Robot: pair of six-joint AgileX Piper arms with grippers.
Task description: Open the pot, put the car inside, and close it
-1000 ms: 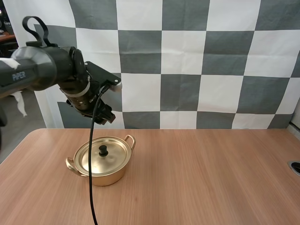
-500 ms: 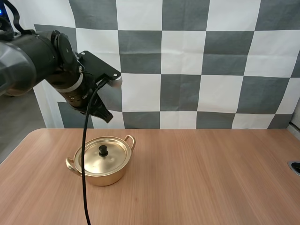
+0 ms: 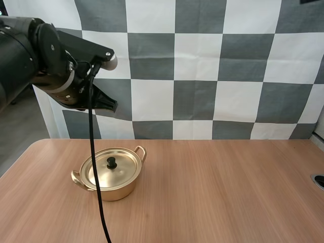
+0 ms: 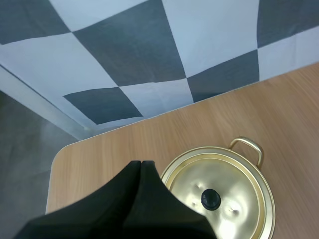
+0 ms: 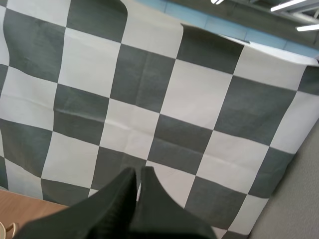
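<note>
Pot (image 3: 108,174) sits on the surface (image 3: 212,192) with its lid (image 3: 111,169) on, and I cannot tell whether the car is already inside or everything remains, my left gripper (image 3: 109,105) hanging above it and my right gripper (image 5: 138,172) pointed away, both with fingers pressed together.

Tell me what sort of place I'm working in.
Likely a robot test bench rather than a kitchen: a plain wooden table, one gold pot with its lid on, and the left gripper raised shut near it.
</note>
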